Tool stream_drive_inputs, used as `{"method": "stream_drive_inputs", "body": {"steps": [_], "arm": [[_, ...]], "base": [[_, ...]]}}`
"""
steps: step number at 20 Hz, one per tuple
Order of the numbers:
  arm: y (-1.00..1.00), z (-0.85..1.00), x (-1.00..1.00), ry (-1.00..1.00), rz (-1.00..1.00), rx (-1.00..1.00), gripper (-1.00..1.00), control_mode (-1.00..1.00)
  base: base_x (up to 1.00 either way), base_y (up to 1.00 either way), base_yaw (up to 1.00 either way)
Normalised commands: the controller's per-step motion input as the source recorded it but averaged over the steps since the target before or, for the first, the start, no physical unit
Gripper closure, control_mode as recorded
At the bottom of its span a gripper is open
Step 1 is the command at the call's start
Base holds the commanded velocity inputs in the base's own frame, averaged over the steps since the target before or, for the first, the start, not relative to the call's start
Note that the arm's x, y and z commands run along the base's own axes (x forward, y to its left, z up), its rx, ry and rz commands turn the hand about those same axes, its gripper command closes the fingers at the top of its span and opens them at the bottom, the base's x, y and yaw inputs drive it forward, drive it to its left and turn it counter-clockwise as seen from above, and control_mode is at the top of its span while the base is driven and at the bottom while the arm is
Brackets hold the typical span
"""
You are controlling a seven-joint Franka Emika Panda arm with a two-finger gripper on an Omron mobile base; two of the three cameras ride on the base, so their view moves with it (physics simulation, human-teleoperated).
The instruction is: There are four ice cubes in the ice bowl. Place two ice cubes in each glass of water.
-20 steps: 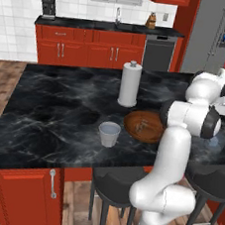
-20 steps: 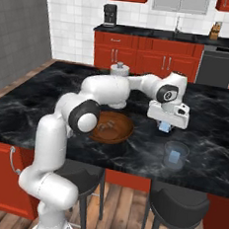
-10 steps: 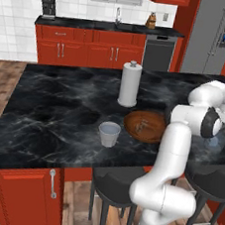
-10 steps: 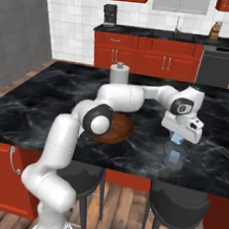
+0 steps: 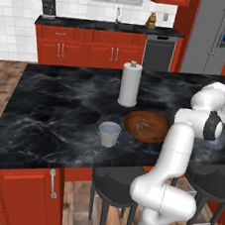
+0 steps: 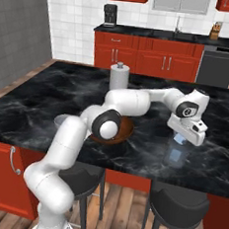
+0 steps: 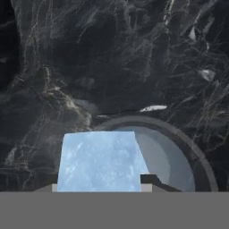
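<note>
Two-finger dark gripper (image 6: 182,139) clamped on small pale blue translucent ice cube (image 7: 100,162), above a pale grey-blue tumbler (image 7: 172,156), seemingly over its rim; second tumbler (image 5: 109,133) stands just beside wide reddish-brown wooden bowl (image 5: 148,126)

pale ice cube (image 7: 99,160) (gripped) above glass (image 7: 179,156)

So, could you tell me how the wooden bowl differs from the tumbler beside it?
The wooden bowl is wide and shallow; the tumbler is narrow and taller-sided. The bowl is opaque reddish-brown, the tumbler pale and translucent. Both stand upright on the black counter.
</note>
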Motion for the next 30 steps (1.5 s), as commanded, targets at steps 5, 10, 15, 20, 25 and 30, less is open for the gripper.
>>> {"method": "stream_drive_inputs", "body": {"steps": [5,10,15,20,25,30], "arm": [[-0.35,-0.02,-0.48,0.00,-0.13,0.00,1.00,-1.00],[-0.04,0.00,-0.67,0.00,-0.11,0.00,1.00,-1.00],[0.19,0.00,-0.59,0.00,-0.08,0.00,1.00,-1.00],[0.35,0.00,-0.37,0.00,-0.07,0.00,1.00,-1.00],[0.40,0.01,-0.19,0.00,-0.05,0.00,1.00,-1.00],[0.33,0.00,0.04,0.00,-0.04,-0.02,1.00,-1.00]], "base": [[0.00,0.00,0.00],[0.00,0.00,0.00],[0.00,0.00,0.00],[0.00,0.00,0.00],[0.00,0.00,0.00],[0.00,0.00,0.00]]}}
